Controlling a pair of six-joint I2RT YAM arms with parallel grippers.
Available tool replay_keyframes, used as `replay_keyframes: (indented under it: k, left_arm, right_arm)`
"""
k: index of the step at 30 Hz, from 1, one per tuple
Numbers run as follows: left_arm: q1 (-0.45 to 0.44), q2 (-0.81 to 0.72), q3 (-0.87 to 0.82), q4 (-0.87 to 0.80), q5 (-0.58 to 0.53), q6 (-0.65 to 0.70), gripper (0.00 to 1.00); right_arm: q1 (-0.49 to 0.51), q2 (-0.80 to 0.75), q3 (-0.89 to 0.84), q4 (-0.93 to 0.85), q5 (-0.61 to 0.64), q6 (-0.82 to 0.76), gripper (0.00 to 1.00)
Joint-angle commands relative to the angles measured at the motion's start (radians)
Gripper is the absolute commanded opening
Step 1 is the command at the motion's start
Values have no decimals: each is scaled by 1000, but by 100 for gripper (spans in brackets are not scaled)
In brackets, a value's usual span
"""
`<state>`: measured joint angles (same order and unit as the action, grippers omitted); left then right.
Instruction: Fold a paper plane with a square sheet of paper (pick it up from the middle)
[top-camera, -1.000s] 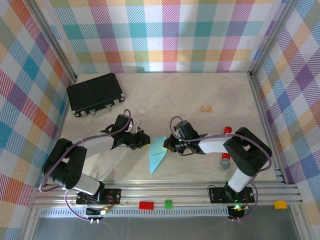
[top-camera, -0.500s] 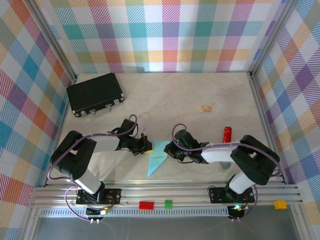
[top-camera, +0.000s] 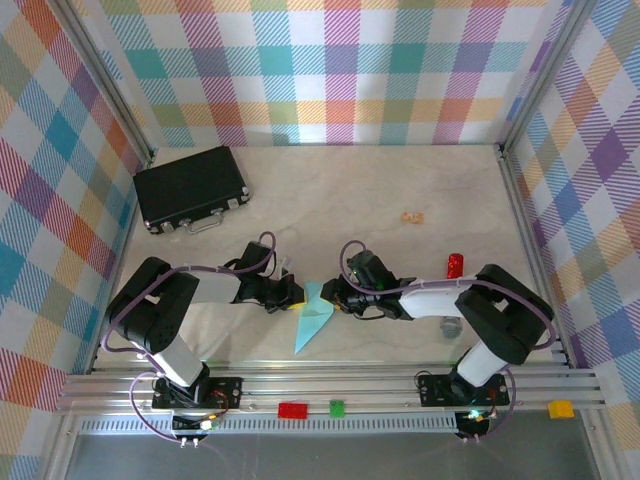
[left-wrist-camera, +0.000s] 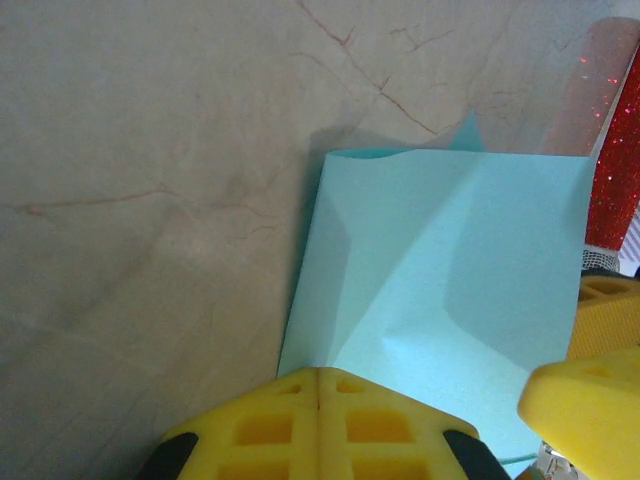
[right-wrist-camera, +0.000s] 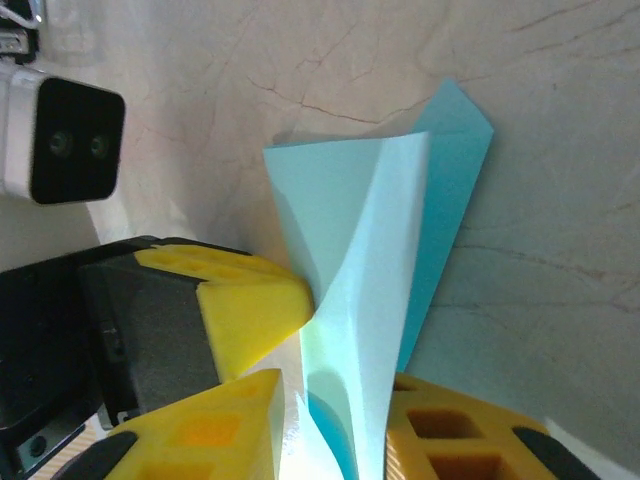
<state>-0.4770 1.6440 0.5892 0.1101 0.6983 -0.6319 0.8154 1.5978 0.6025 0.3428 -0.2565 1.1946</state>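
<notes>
The light turquoise sheet of paper (top-camera: 312, 320) is folded into a narrow pointed plane shape and lies near the table's front, between the two arms. My left gripper (top-camera: 292, 296) is shut, its yellow tips (left-wrist-camera: 320, 400) at the paper's (left-wrist-camera: 440, 280) left edge and touching its side. My right gripper (top-camera: 333, 297) sits at the paper's upper right. Its jaws (right-wrist-camera: 335, 400) stand apart, with a raised fold of the paper (right-wrist-camera: 370, 260) between them and a gap showing on one side. The left gripper's finger (right-wrist-camera: 255, 305) presses against that fold.
A black case (top-camera: 190, 188) lies at the back left. A small tan scrap (top-camera: 412, 217) sits mid-right and a red tube with a clear end lies partly under the right arm. A metal rail (top-camera: 330, 385) runs along the front edge, and checked walls close in three sides.
The right gripper's jaws have parted from shut around the paper. The left gripper came down and in against the paper's left edge and stayed shut.
</notes>
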Motion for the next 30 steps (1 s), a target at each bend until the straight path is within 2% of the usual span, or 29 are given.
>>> replay_keyframes:
  k: [1, 6, 12, 14, 18, 21, 23, 26, 30]
  left_arm:
    - [-14, 43, -23, -4, -24, 16, 0]
    - [-14, 29, -23, -15, -31, 19, 0]
    - [-14, 0, -20, -11, -15, 1, 0]
    - [-13, -49, -23, -3, -9, -19, 0]
    - [-14, -167, -20, -29, -26, -16, 11]
    - [-31, -221, -9, -76, -18, 70, 17]
    - [-65, -257, 3, -126, -59, 139, 21]
    - [-153, -311, 8, -217, -210, 234, 27]
    - [-256, -381, -33, -222, -361, 286, 34]
  right_arm:
    - [-16, 29, 38, -18, -61, -62, 29]
    - [-42, 45, 49, -34, -83, -87, 26]
    - [-61, 55, 78, -100, -103, -125, 6]
    - [-62, 47, 75, -108, -99, -122, 2]
    - [-62, 5, 44, -97, -46, -75, 0]
    - [-62, -43, 14, -97, 31, -4, 0]
    - [-62, -70, -4, -96, 67, 48, 0]
    - [-62, -106, -23, -104, 104, 110, 0]
    - [-62, -130, -20, -157, 134, 155, 0]
